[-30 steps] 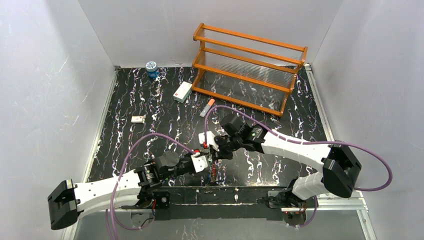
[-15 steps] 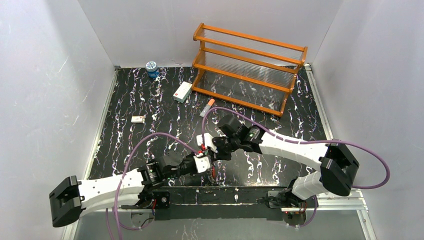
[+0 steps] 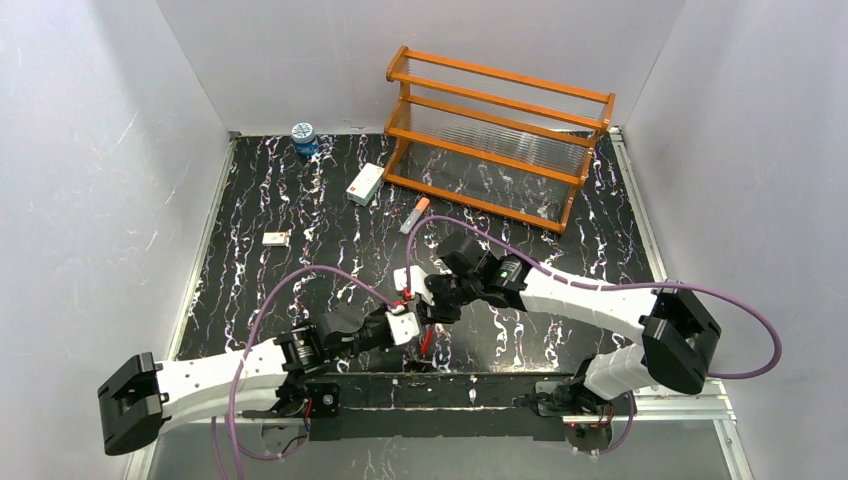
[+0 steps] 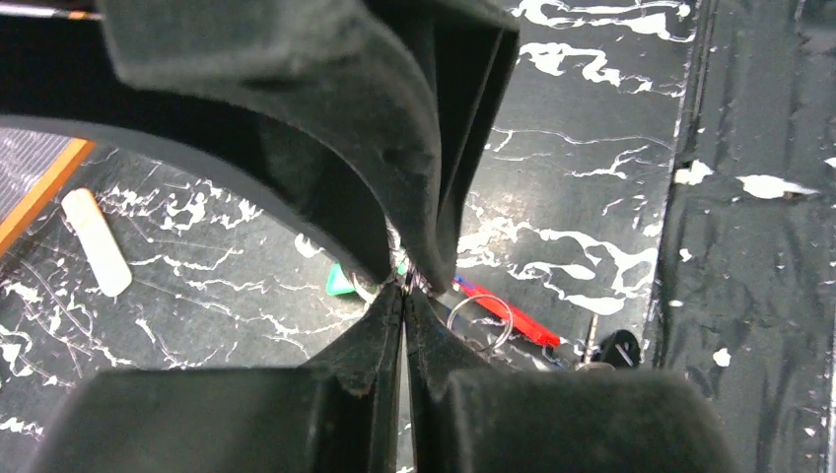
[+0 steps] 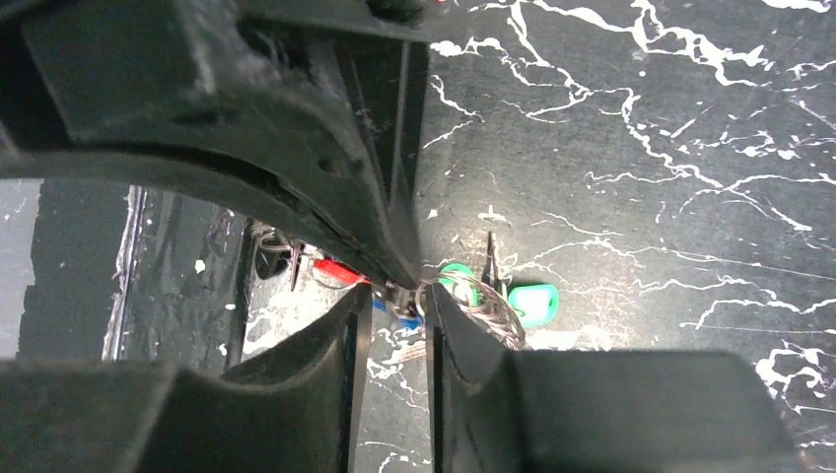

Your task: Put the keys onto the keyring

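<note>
At the near table (image 3: 300,250) edge, my left gripper (image 4: 404,288) pinches the keyring (image 4: 503,313); my right gripper (image 5: 399,296) is right beside it, slightly open.

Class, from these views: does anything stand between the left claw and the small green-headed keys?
Nothing visible does. The left claw, shut, sits right at the green-headed keys; only the right claw meets it from opposite, near the red-and-silver wire keyring.

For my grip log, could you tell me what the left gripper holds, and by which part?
The keyring: the jaws of the left gripper pinch its silvery wire, apparently beside the red section.
</note>
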Robot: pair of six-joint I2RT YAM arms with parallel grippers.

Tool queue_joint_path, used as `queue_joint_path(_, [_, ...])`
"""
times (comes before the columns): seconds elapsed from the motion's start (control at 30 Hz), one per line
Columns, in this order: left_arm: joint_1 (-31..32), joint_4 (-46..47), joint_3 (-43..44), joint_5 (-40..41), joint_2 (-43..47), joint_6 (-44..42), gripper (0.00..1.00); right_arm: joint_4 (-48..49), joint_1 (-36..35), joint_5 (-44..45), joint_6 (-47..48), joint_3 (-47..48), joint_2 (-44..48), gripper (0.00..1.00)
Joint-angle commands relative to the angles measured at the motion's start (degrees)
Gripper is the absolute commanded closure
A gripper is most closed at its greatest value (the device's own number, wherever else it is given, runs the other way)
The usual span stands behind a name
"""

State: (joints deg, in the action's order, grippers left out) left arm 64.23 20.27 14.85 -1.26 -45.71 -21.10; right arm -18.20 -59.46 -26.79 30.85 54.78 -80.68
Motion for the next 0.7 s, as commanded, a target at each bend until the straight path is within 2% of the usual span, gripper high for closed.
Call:
queue_joint_path(0.0, [0.1, 5.3, -2.2, 0.5, 4.0, 4.2, 1.0, 12.1, 0.8, -0.8, -3.4, -4.1, 4.7, 0.61])
queue_joint_path(0.17, [0.1, 16.0, -7.2, 4.1, 7.4, 9.6, 1.0, 26.7, 4.6, -4.8, -9.9, -12.9, 12.1, 0.48])
queue_joint_path(0.27, [0.1, 21.9, -9.5, 3.8, 8.6, 11.4, 1.0, 32.9, 7.3, -9.1, -12.6, -17.1, 15.0, 0.47])
queue_joint_path(0.47, [0.1, 30.8, -12.7, 2.3, 9.4, 12.2, 1.0, 42.2, 14.1, -20.3, -19.6, -21.6, 17.0, 0.49])
queue_joint_path(0.67, [0.2, 34.7, -13.4, -0.8, 10.1, 12.3, 1.0, 44.7, 15.0, -26.8, -20.6, -21.0, 14.6, 0.57])
